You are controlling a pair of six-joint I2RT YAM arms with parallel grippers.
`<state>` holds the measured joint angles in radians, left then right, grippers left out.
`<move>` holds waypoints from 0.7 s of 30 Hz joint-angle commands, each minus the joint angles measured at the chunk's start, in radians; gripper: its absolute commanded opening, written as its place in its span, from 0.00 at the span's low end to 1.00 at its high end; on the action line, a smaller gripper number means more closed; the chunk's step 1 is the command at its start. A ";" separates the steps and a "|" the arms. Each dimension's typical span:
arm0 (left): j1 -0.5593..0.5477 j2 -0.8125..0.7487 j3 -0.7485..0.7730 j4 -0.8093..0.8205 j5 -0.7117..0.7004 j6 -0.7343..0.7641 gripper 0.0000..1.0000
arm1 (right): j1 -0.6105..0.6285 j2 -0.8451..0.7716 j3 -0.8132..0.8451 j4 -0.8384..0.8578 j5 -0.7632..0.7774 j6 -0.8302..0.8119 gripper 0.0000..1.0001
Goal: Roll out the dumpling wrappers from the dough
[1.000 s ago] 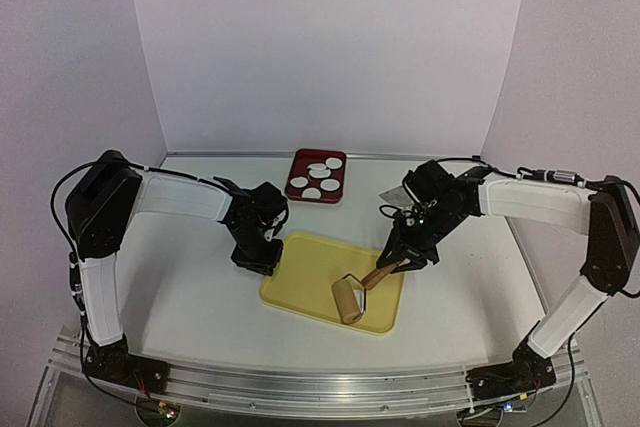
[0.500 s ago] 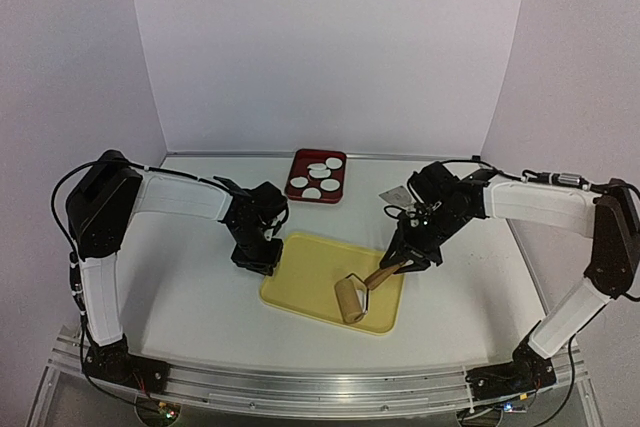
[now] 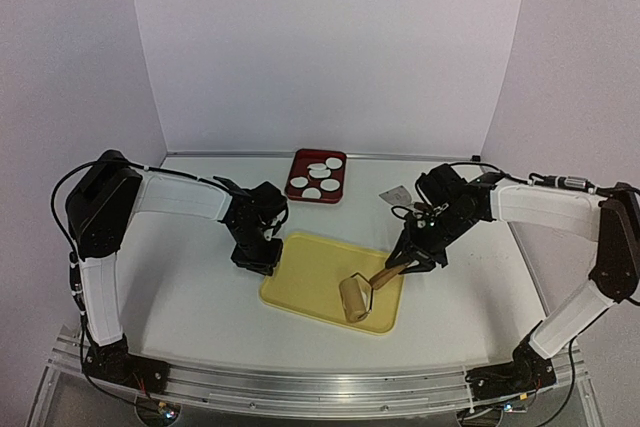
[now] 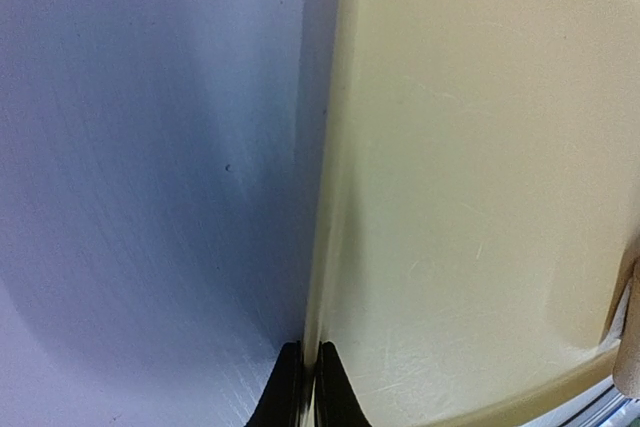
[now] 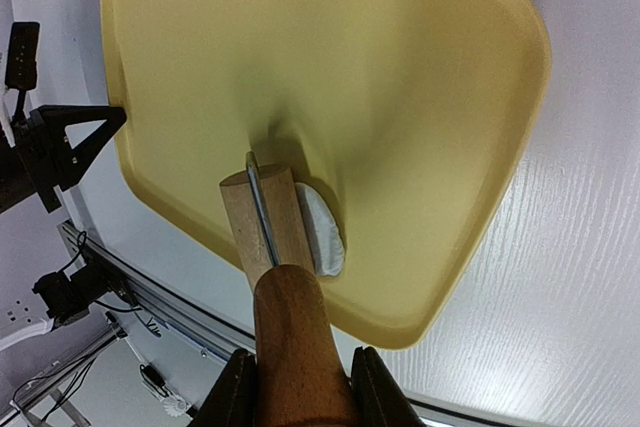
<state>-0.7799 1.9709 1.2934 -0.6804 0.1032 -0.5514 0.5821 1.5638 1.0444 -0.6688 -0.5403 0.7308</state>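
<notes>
A small flattened white patch of dough [image 5: 324, 233] lies on the yellow board [image 5: 400, 87] near its front edge, right against the wooden roller's drum [image 5: 262, 219]. My right gripper [image 5: 300, 387] is shut on the roller's brown handle [image 5: 296, 337]. From above, the roller [image 3: 353, 299] rests on the board [image 3: 315, 272], with the right gripper [image 3: 408, 260] at the board's right side. My left gripper [image 4: 305, 379] is shut on the board's left rim [image 4: 322, 207], at the left gripper [image 3: 257, 259] seen from above. Several round white dumpling wrappers [image 3: 330, 185] lie in the red tray [image 3: 296, 159].
The red tray stands behind the board near the back wall. A small pale grey thing [image 3: 397, 194] lies on the white table to the tray's right. The table's metal front rail [image 3: 320, 397] runs below the board.
The right arm has shifted slightly to the right, drawing the roller a little the same way on the board. The left gripper has stayed put.
</notes>
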 commanded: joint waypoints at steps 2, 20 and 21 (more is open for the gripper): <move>0.051 0.042 -0.075 -0.087 -0.164 -0.052 0.00 | -0.036 0.079 -0.145 -0.350 0.487 -0.076 0.00; 0.071 0.019 -0.092 -0.083 -0.173 -0.065 0.00 | -0.080 0.064 -0.189 -0.344 0.487 -0.108 0.00; 0.071 0.020 -0.092 -0.083 -0.173 -0.065 0.00 | -0.084 0.063 -0.190 -0.344 0.487 -0.109 0.00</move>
<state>-0.7723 1.9526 1.2610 -0.6426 0.1149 -0.5591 0.5327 1.5412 0.9917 -0.6409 -0.5767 0.7067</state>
